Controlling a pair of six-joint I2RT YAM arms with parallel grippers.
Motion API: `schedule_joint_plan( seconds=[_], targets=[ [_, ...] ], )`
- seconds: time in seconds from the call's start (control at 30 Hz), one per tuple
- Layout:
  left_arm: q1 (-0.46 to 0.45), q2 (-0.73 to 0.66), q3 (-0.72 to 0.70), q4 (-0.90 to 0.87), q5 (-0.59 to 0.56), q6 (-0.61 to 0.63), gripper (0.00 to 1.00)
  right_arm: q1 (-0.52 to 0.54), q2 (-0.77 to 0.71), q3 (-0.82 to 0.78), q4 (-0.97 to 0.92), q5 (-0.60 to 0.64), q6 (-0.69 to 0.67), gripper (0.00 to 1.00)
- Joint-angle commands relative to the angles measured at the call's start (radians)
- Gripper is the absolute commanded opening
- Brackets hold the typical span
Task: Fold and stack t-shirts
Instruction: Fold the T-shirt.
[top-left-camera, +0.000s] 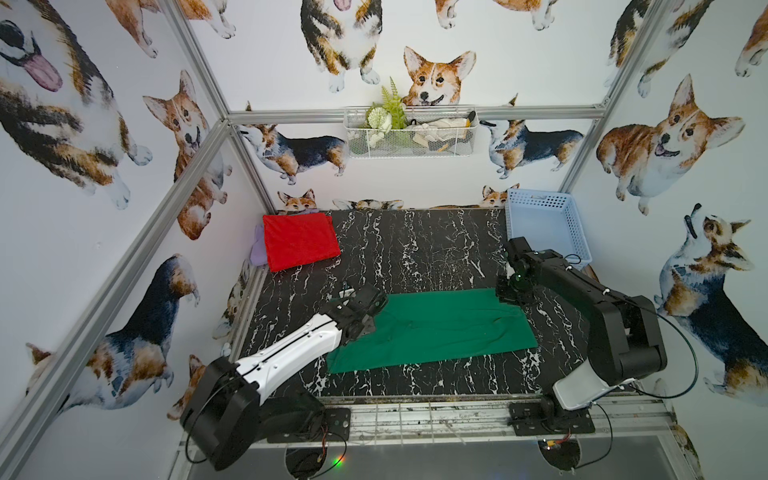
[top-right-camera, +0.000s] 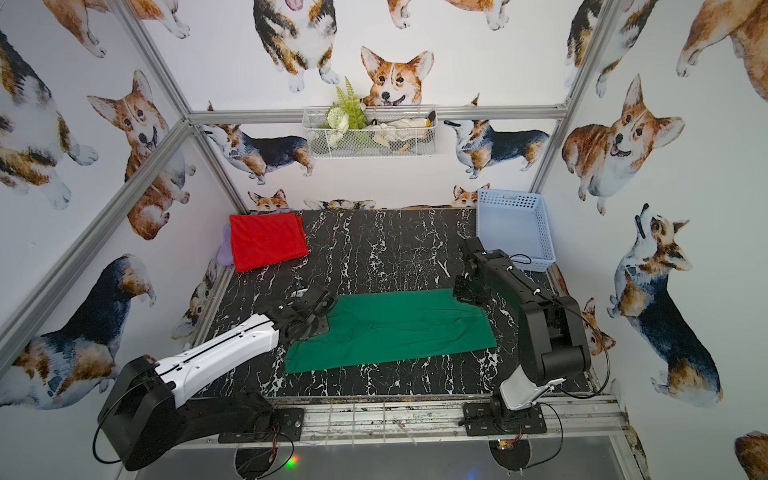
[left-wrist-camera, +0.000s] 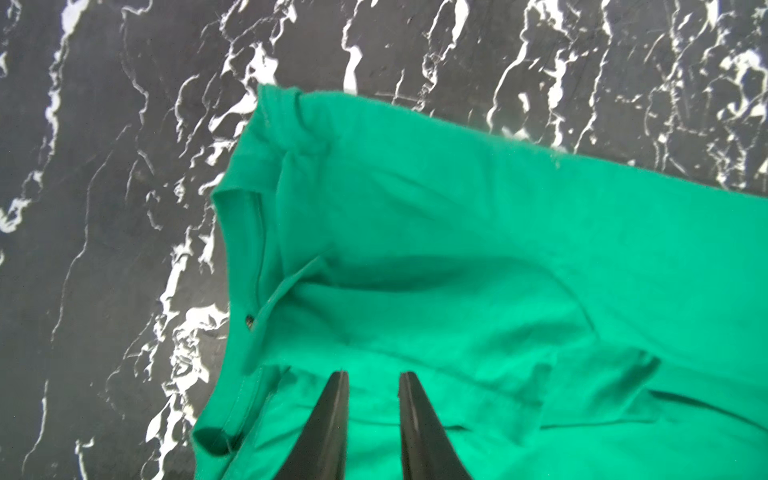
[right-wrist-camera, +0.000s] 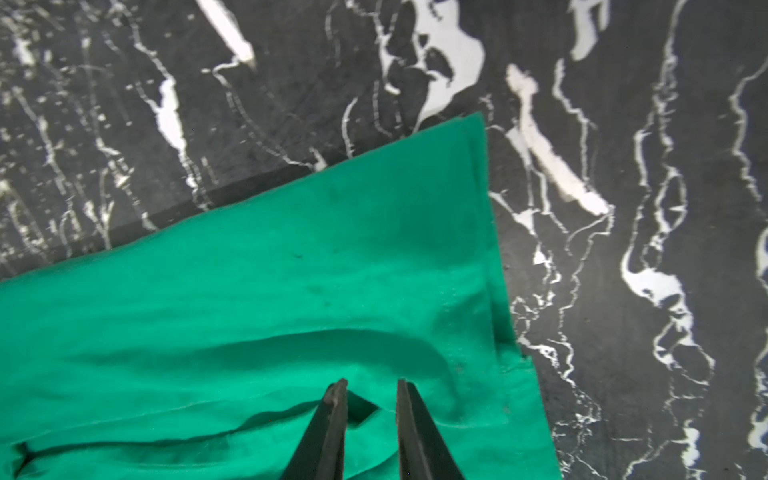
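A dark green t-shirt (top-left-camera: 432, 328) (top-right-camera: 390, 328) lies on the black marble table, folded into a long strip running left to right. My left gripper (top-left-camera: 368, 324) (left-wrist-camera: 370, 374) hovers over its left end by the collar and sleeve, open, with only cloth showing below the gap. At the shirt's far right corner my right gripper (top-left-camera: 505, 296) (right-wrist-camera: 371, 382) is open too, its tips just above a wrinkle. A folded red t-shirt (top-left-camera: 300, 241) (top-right-camera: 268, 241) rests at the back left corner.
A pale blue perforated basket (top-left-camera: 577, 232) stands at the back right, behind the right arm. Some lilac cloth (top-left-camera: 257, 249) pokes out from under the red t-shirt. On the back wall hangs a white wire basket (top-left-camera: 411, 137).
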Motion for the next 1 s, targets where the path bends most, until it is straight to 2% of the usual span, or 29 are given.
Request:
schedule_joint_plan(
  seconds=[0.0, 0.1, 0.2, 0.33, 0.4, 0.63, 0.77, 0.97],
  targets=[
    [0.059, 0.102, 0.076, 0.084, 0.035, 0.085, 0.26, 0.028, -0.026, -0.008, 0.015, -0.104, -0.024, 0.24],
    [0.126, 0.196, 0.155, 0.115, 0.084, 0.13, 0.24, 0.039, -0.043, -0.024, 0.049, -0.224, -0.044, 0.21],
    [0.176, 0.289, 0.217, 0.125, 0.118, 0.171, 0.22, 0.053, -0.044, -0.031, 0.07, -0.288, -0.056, 0.21],
    [0.201, 0.378, 0.266, 0.108, 0.18, 0.199, 0.19, 0.061, -0.033, -0.045, 0.091, -0.332, -0.062, 0.21],
    [0.192, 0.373, 0.238, 0.118, 0.208, 0.187, 0.19, 0.063, -0.029, -0.057, 0.102, -0.338, -0.06, 0.22],
    [0.112, 0.215, 0.05, 0.163, 0.271, 0.132, 0.22, 0.064, 0.005, -0.076, 0.12, -0.314, -0.05, 0.26],
    [0.018, 0.21, 0.028, 0.115, 0.207, 0.107, 0.22, 0.064, 0.005, -0.081, 0.137, -0.32, -0.034, 0.27],
    [-0.03, 0.203, -0.026, 0.145, 0.197, 0.062, 0.22, 0.064, -0.027, -0.092, 0.125, -0.309, -0.03, 0.29]
  ],
)
